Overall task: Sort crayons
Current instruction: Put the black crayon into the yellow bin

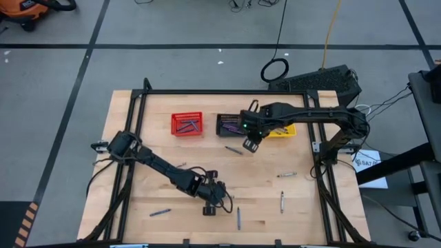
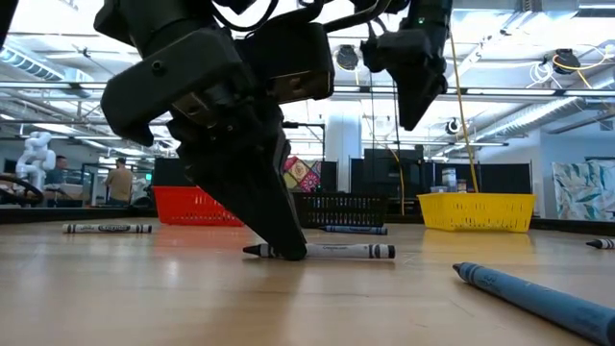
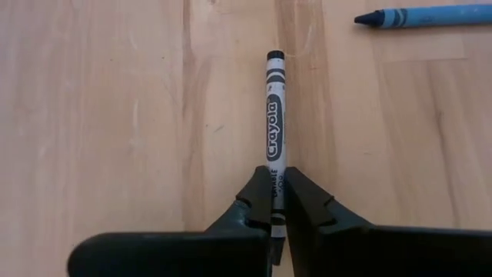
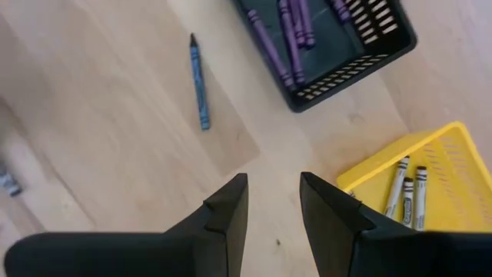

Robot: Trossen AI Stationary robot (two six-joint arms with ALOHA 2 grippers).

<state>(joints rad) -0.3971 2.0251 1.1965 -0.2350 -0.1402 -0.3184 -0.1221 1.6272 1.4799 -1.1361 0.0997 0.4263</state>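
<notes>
Left hand pinches grey crayon on worktop; right hand hangs open by baskets

Worktop (image 1: 158, 162): pale wood, dark frame round it. Going left to right in the high view:

- Crayon (image 1: 160, 212) lying alone near the front left edge.
- Red basket (image 1: 187, 125) at the back, a few dark crayons in it.
- Left hand (image 1: 215, 200) low at front centre, arm running in from the left. Fingers (image 3: 257, 201) narrowed onto the end of a grey crayon (image 3: 274, 127); the crayon lies flat on the wood, most of its length sticking out past the fingertips. Low view: the same crayon (image 2: 336, 251) touches the worktop, with the hand's tip down on its pointed end.
- Another crayon (image 1: 238, 218) just right of the left hand, near the front edge. Left wrist view shows a blue crayon (image 3: 427, 15) lying apart from the grey one.
- Black basket (image 4: 327, 46) at back centre, purple crayons (image 4: 288, 35) inside.
- Right hand (image 1: 250, 145) held above the worktop just in front of the black basket, fingers apart, nothing between them. A blue crayon (image 4: 199, 81) lies on the wood near it.
- Yellow basket (image 4: 430, 181) beside the black one, grey crayons (image 4: 407, 196) inside.
- Two more loose crayons on the right side: one (image 1: 286, 175) mid worktop, one (image 1: 282, 201) nearer the front
</notes>
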